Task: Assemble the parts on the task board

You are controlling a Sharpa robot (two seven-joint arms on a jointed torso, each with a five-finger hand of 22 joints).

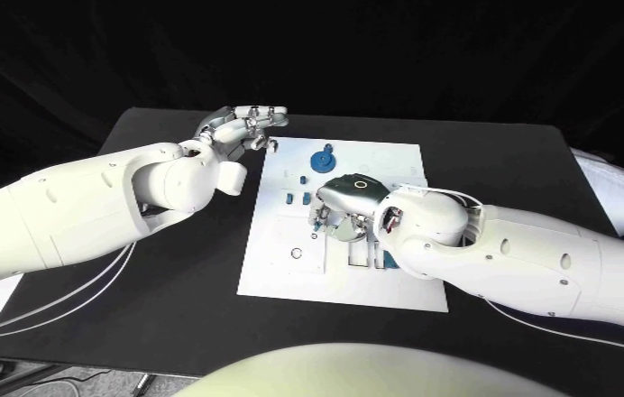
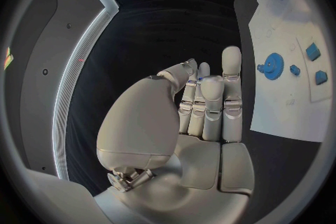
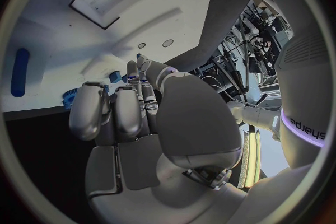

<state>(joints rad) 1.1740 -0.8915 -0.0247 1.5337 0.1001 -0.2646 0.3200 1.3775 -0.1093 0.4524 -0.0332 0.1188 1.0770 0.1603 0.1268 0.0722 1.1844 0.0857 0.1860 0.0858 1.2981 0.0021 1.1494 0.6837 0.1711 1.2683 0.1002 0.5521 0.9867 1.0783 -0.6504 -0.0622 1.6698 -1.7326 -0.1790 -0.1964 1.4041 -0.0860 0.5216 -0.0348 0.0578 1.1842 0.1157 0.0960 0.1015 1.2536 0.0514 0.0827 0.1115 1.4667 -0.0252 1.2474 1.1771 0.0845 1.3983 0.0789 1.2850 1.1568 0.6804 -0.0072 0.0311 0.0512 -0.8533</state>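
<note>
The white task board (image 1: 390,271) lies in the middle of the black table. A blue gear (image 1: 323,158) sits near its far edge, with small blue parts (image 1: 298,198) just nearer on the left. My right hand (image 1: 346,204) hangs over the board's middle, fingers curled down to the surface. In the right wrist view its thumb and one finger (image 3: 142,67) meet with a speck of blue at the tips; whether a part is pinched I cannot tell. My left hand (image 1: 242,130) hovers beside the board's far left corner, its fingers (image 2: 210,98) stretched out and holding nothing.
In the left wrist view the board (image 2: 280,106) shows the gear (image 2: 271,63) and small blue parts (image 2: 313,51) beside it. A long blue part (image 3: 19,71) lies on the board (image 3: 84,39) in the right wrist view. Bare black table surrounds the board.
</note>
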